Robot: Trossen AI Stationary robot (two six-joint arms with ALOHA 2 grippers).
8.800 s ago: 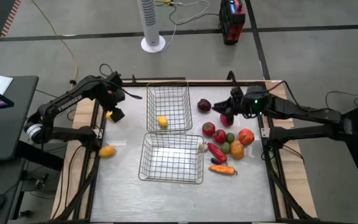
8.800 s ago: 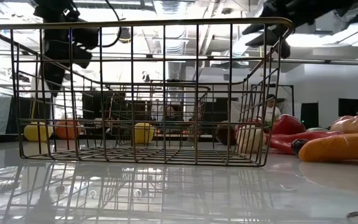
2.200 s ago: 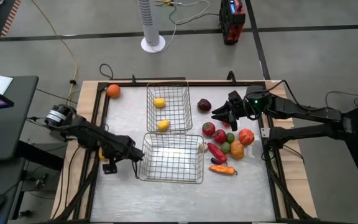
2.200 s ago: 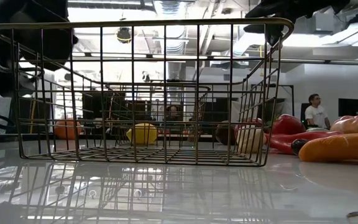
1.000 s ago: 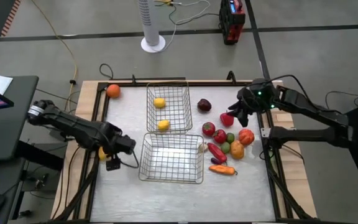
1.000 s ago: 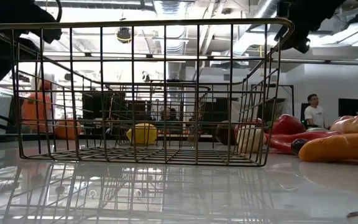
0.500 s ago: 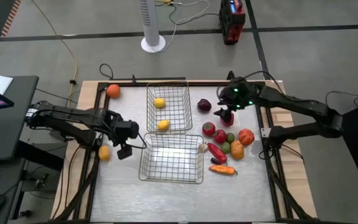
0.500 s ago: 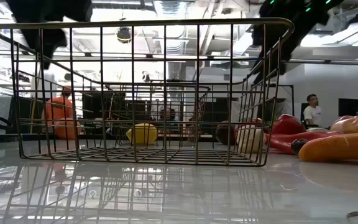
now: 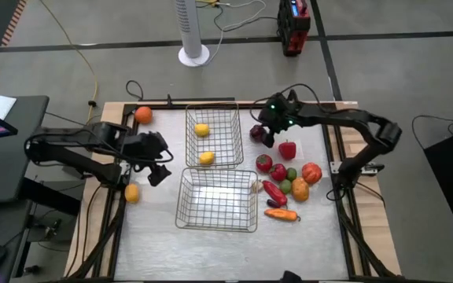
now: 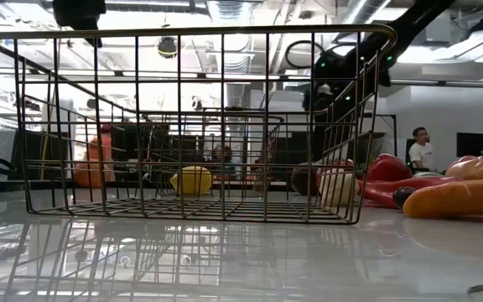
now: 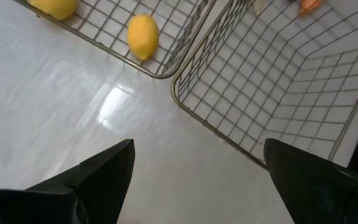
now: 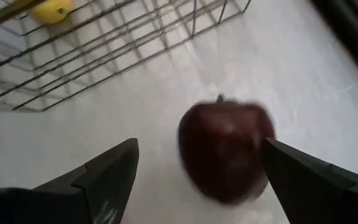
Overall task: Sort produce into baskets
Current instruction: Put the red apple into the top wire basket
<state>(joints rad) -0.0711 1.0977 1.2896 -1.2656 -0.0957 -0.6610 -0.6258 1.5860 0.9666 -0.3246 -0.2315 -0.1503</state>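
Two wire baskets stand mid-table. The far basket (image 9: 213, 137) holds two yellow lemons (image 9: 201, 130); the near basket (image 9: 217, 199) has nothing in it. A dark red apple (image 12: 225, 149) rests on the table right of the far basket. My right gripper (image 9: 264, 134) is open, slanting down over the apple, one finger on either side and apart from it. My left gripper (image 9: 157, 169) hangs open above the bare table left of the baskets, with nothing between its fingers (image 11: 104, 174). More produce (image 9: 289, 177) lies in a cluster at the right.
A red pepper (image 9: 288, 149) lies just right of my right gripper. An orange (image 9: 142, 115) sits at the far left corner and a yellow-orange fruit (image 9: 132, 192) by the left edge. A carrot (image 9: 281, 214) and a red chili (image 9: 274, 191) lie at the cluster's near side.
My right gripper has swung toward the table's left and far side and come down over the dark red apple, leaving the red pepper in plain view. My left gripper has risen and drawn toward the near edge, staying open.
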